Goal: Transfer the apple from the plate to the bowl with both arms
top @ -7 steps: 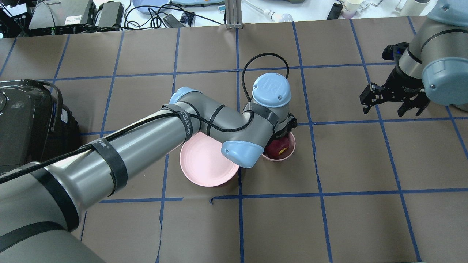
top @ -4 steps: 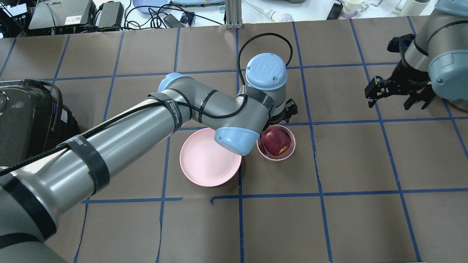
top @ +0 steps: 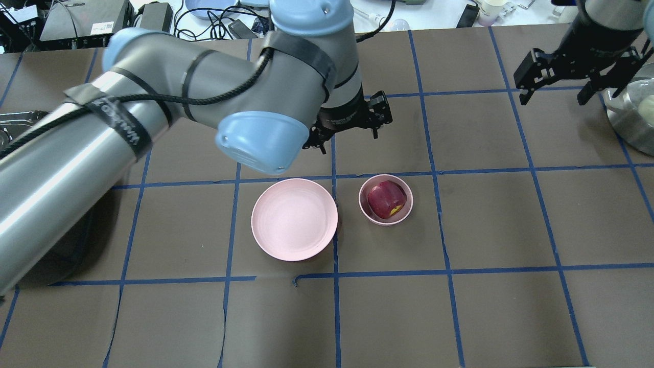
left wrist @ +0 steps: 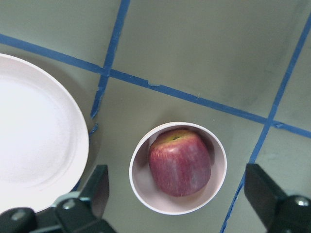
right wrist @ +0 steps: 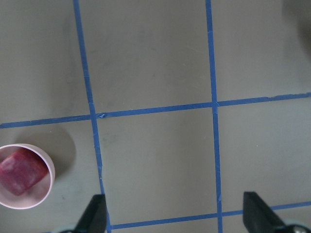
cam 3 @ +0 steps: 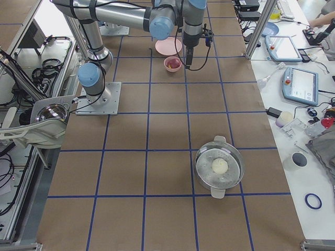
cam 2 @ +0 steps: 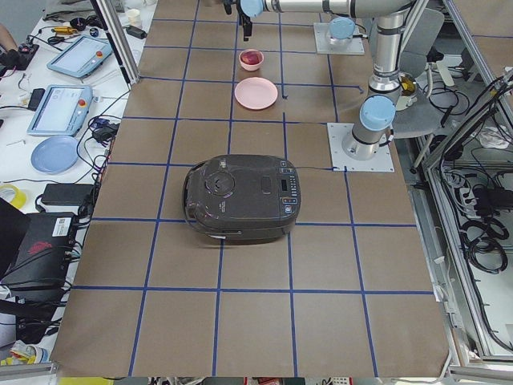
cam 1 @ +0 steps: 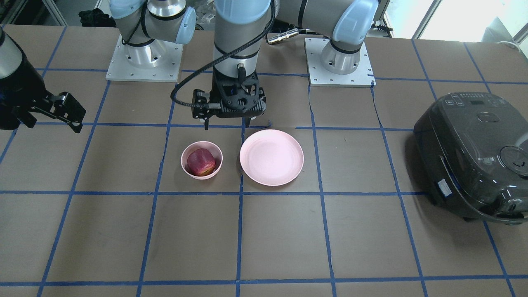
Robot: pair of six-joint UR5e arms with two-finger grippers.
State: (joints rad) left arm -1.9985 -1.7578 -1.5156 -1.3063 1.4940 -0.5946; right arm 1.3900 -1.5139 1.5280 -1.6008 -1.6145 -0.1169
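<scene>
The dark red apple (top: 387, 200) sits inside the small pink bowl (top: 403, 214). The wide pink plate (top: 294, 220) stands empty right beside it. My left gripper (top: 349, 143) is open and empty, raised above the table just beyond the bowl and plate. Its wrist view looks down on the apple (left wrist: 180, 161), the bowl (left wrist: 146, 189) and the plate (left wrist: 34, 145) between its spread fingers (left wrist: 97, 189). My right gripper (top: 552, 97) is open and empty, high at the far right. Its wrist view catches the bowl (right wrist: 41, 194) at the lower left. In the front view the apple (cam 1: 201, 162) lies in the bowl (cam 1: 186, 167).
A dark rice cooker (cam 1: 474, 156) stands on the robot's left side of the table. A steel pot (top: 631, 117) with a white lump in it stands at the far right. Cables and devices lie beyond the table's far edge.
My left gripper has risen off the bowl and drawn back beyond it, leaving the apple in the bowl. My right gripper has risen higher above the table.
</scene>
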